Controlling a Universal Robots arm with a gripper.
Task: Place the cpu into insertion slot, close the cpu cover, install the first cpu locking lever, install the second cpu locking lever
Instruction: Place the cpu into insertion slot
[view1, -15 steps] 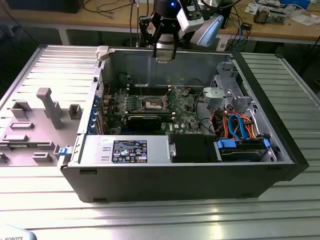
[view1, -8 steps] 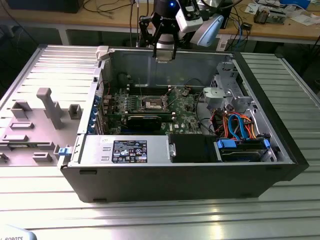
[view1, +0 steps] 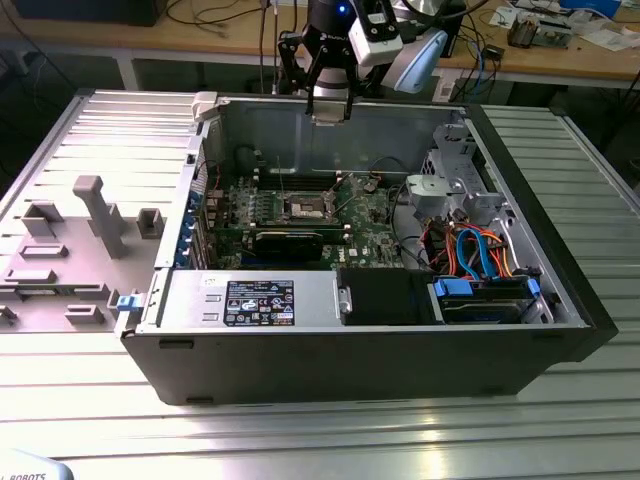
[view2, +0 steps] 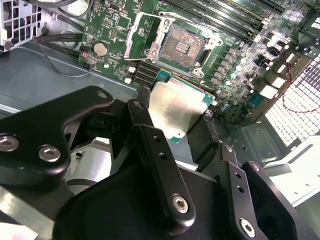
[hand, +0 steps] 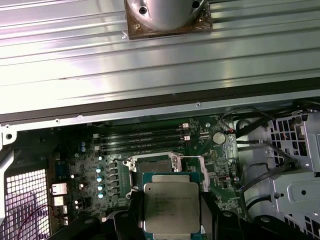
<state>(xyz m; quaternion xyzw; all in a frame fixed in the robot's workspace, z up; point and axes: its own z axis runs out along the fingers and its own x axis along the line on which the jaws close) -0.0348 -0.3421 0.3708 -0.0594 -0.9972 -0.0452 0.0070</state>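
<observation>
The gripper (view1: 330, 108) hangs over the back wall of the open computer case (view1: 400, 360), its jaws clamped on opposite edges of the cpu (view2: 177, 107), whose dull silver top faces both wrist views between the black fingers (view2: 150, 137). The insertion slot (view2: 182, 47) lies bare on the green motherboard (view2: 107, 25) below, well apart from the chip (the cpu cover (view2: 142, 35) is swung up and open beside it).

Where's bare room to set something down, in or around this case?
Free: slatted table at the exterior view's right of the case, and along its front. Crowded: inside, graphics card beside the insertion slot, cables beyond; grey blocks at the exterior view's left.
</observation>
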